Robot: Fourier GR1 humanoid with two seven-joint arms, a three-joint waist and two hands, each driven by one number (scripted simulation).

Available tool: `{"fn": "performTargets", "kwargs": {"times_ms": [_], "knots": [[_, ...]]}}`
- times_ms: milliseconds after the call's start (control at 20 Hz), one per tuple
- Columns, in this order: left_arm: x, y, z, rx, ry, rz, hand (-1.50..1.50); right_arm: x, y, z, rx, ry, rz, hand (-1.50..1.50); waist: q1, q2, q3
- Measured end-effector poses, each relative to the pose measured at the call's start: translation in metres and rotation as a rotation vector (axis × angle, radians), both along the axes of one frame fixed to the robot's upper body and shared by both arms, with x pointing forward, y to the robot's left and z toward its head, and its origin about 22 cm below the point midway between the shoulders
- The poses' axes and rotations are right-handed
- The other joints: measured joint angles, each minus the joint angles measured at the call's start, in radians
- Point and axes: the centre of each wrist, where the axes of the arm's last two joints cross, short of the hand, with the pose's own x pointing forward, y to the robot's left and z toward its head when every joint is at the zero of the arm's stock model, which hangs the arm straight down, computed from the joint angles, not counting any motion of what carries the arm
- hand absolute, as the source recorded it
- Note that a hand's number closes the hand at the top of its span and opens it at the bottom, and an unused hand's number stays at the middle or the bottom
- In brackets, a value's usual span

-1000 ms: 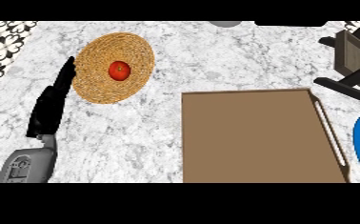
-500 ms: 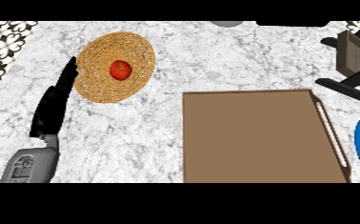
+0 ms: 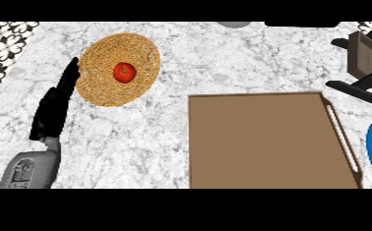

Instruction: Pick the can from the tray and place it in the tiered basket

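**Counter inspection: left hand idle, can not sighted**

Left hand (image 3: 54, 104) near the counter's (image 3: 218, 58) left edge, fingers straight, holding nothing. Brown tray (image 3: 265, 141) at the near right shows a bare surface; no can is visible. Woven plate (image 3: 118, 69) at far left carries a tomato (image 3: 124, 72). Dark basket frame (image 3: 356, 68) stands at the right edge.

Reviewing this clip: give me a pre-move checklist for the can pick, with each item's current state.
1. Can visible on the brown rectangular tray: not ok, none shows.
2. Left robot hand free: ok, fingers straight, holding nothing.
3. Right robot hand in view: not ok.
4. Tiered basket located: cannot tell; only a dark frame shows at the right edge.
5. Red tomato on the round woven mat, away from the tray: ok.
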Motion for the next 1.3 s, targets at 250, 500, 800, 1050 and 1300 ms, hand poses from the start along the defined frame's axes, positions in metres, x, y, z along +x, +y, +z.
{"fn": "performTargets", "kwargs": {"times_ms": [250, 500, 800, 1050, 1300], "knots": [[-0.004, -0.001, -0.002, 0.001, 0.0, -0.006, 0.0, -0.002, -0.019, -0.018, 0.161, 0.025, -0.003, -1.5, 0.003, -0.001, 0.001], [-0.002, -0.002, 0.001, 0.002, -0.003, -0.005, 0.0, -0.006, -0.035, -0.032, 0.292, 0.017, -0.024, -1.5, -0.001, -0.005, -0.004], [0.0, 0.0, -0.003, 0.008, -0.002, 0.001, 0.0, -0.01, -0.045, -0.041, 0.37, -0.125, -0.014, -1.5, -0.006, -0.003, 0.0], [-0.003, 0.01, -0.001, 0.007, 0.002, -0.002, 0.0, -0.017, -0.046, -0.025, 0.388, -0.271, -0.015, -1.5, -0.007, -0.005, 0.0], [-0.006, 0.006, -0.003, 0.006, 0.003, 0.003, 0.0, -0.038, -0.062, 0.002, 0.397, -0.363, -0.077, -1.5, -0.01, -0.006, 0.0]]}}
